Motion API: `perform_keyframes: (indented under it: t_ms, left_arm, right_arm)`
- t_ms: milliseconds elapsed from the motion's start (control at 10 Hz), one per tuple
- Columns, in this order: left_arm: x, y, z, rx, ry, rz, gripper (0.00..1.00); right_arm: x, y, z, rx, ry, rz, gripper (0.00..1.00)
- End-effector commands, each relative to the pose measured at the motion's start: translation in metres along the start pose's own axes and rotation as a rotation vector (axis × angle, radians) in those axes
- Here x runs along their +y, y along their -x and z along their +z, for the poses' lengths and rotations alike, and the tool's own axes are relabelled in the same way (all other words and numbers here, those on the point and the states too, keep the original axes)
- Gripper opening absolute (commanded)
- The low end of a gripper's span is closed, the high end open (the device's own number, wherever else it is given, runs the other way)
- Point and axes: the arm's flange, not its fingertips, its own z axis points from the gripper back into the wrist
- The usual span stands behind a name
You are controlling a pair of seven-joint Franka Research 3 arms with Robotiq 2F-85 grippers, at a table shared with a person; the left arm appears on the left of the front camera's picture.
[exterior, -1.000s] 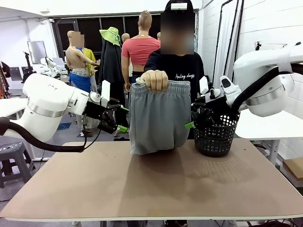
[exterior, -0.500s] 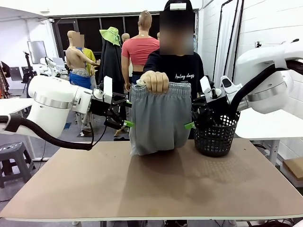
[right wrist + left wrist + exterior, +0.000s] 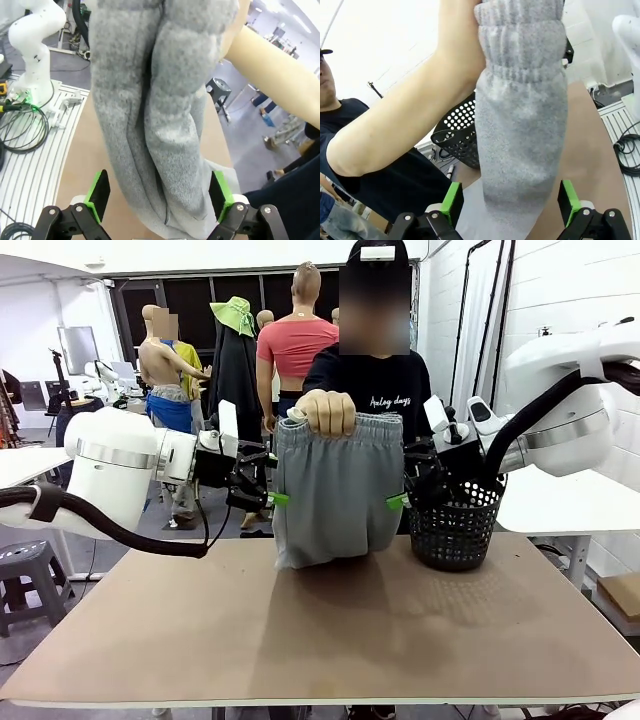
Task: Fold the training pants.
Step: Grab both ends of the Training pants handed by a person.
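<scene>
Below both tools lies the brown surface [image 3: 320, 640], bare across its near half. Between the tools hang the grey pants [image 3: 335, 490], bunched into a column with the gathered waistband on top. The lower end reaches the surface; whether it rests there I cannot tell. A person at the far side holds the waistband up in one hand [image 3: 328, 412], above and between the two tools.

Just under and behind the right tool [image 3: 402, 488] stands a black mesh basket [image 3: 460, 530], on the surface's far right part, near the pants but apart from them.

The left tool [image 3: 270, 480] is level with the middle of the pants, at their edge, its jaws apart. From its wrist, the fabric hangs in the gap between the two green pads [image 3: 452, 199], with room on the right side. The right tool is at the opposite edge at about the same height, jaws also apart. From its wrist, the pants fill much of the gap between its pads [image 3: 98, 194]. Neither tool is clamped on the cloth.
</scene>
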Motion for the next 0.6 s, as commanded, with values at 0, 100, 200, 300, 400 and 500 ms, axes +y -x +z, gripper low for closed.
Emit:
perform_keyframes:
  t_ms: [0, 100, 200, 300, 400, 500]
  left_arm:
    - [-0.001, -0.003, -0.005, -0.075, -0.043, 0.051, 1.00]
    - [0.000, -0.002, -0.005, -0.100, -0.053, 0.045, 1.00]
    - [-0.002, -0.004, -0.007, -0.142, -0.028, 0.053, 1.00]
    - [-0.003, -0.006, -0.009, -0.166, -0.010, 0.072, 1.00]
    - [-0.002, -0.009, -0.011, -0.174, -0.008, 0.087, 1.00]
    - [-0.001, -0.012, -0.015, -0.181, -0.004, 0.097, 1.00]
  right_arm:
    - [0.002, 0.002, -0.004, -0.048, 0.016, 0.026, 1.00]
    - [-0.001, 0.003, -0.006, -0.066, 0.008, 0.033, 1.00]
    - [0.000, 0.001, -0.007, -0.076, 0.011, 0.030, 1.00]
    - [0.001, 0.000, -0.008, -0.093, 0.006, 0.024, 1.00]
    - [0.000, 0.000, -0.010, -0.121, -0.006, 0.013, 1.00]
    - [-0.002, -0.001, -0.010, -0.152, -0.015, 0.004, 1.00]
